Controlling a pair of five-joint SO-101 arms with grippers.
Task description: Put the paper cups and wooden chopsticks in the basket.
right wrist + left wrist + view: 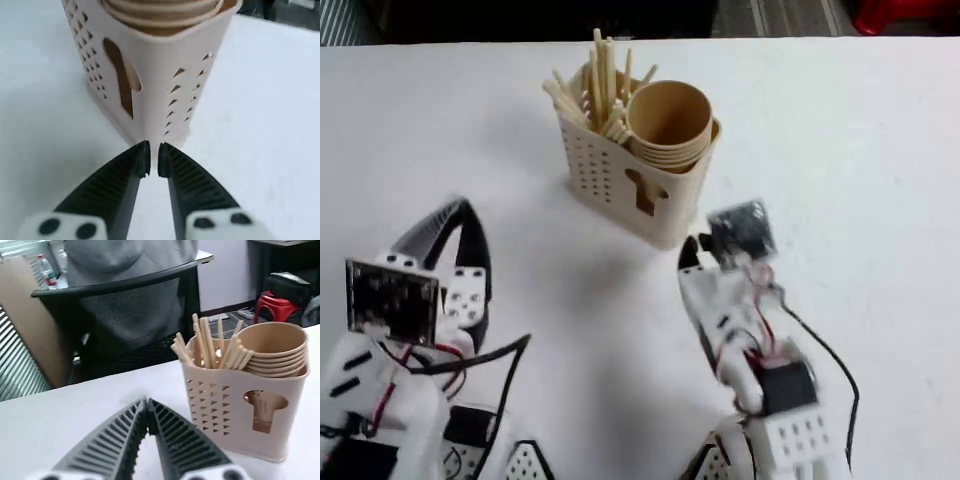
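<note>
A beige perforated basket (638,190) stands upright at the table's far middle. A stack of paper cups (670,120) sits in its right side and a bundle of wooden chopsticks (595,85) stands in its left side. The left wrist view shows the basket (240,415), the cups (277,347) and the chopsticks (210,345) some way off, with my left gripper (147,404) shut on nothing. In the high view the left gripper (463,210) is left of the basket. My right gripper (152,150) is shut and empty, its tips just short of the basket's near corner (160,75).
The white table (840,150) has open room on both sides of the basket. A black mesh chair (130,315) stands beyond the table's far edge, with a red stool (272,307) on the floor farther back. Loose cables (490,355) trail from both arms.
</note>
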